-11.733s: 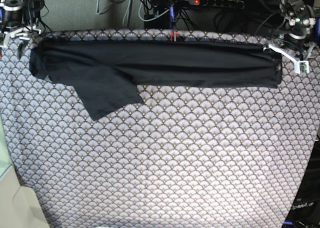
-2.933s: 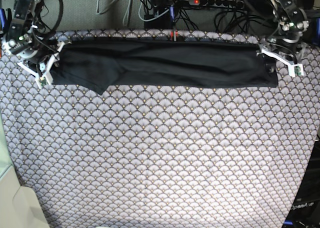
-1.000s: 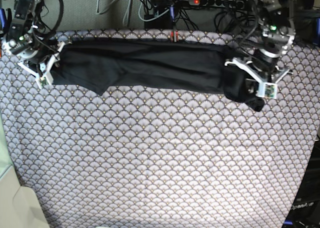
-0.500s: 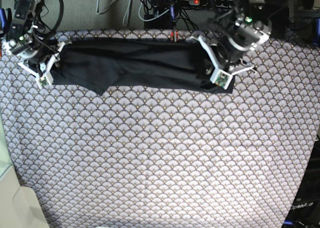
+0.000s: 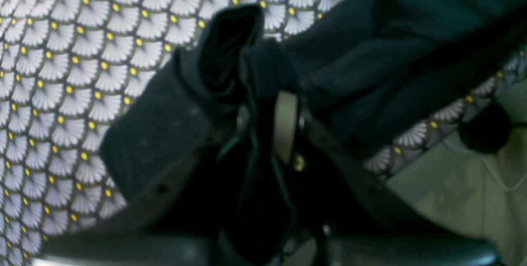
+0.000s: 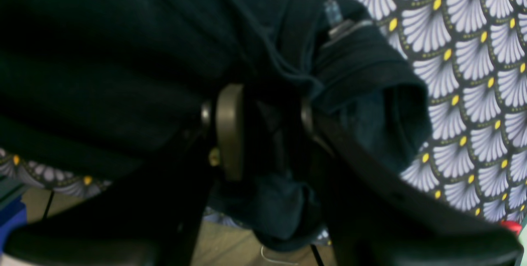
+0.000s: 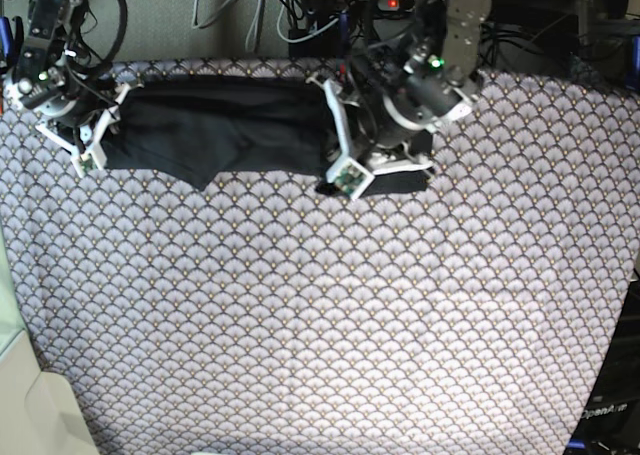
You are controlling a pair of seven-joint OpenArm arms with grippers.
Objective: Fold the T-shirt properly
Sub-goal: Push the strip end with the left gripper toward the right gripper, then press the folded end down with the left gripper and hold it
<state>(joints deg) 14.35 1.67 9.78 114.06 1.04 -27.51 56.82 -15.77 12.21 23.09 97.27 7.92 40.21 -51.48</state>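
Left gripper (image 7: 338, 140) clenched T-shirt (image 7: 230, 125) end, folding lengthwise | right gripper (image 7: 100, 125) held other end above tablecloth (image 7: 320, 315) near-right corner

T-shirt (image 7: 215, 130): soft matt dark cloth | tablecloth (image 7: 320, 325): smooth printed fabric, scallop pattern

Two black-framed arms with exposed black cabling looped around the joints. Left claw (image 7: 352, 153): white angular finger brackets, a small green circuit board at one bracket tip, a green indicator light on the dark wrist housing. Right claw (image 7: 92, 125): matching white brackets, green board at the tip, green light on the wrist. Close up, in both wrist views: matte black finger arms, beige pads (image 5: 285, 126), brass-coloured screw heads beside the pad bases.
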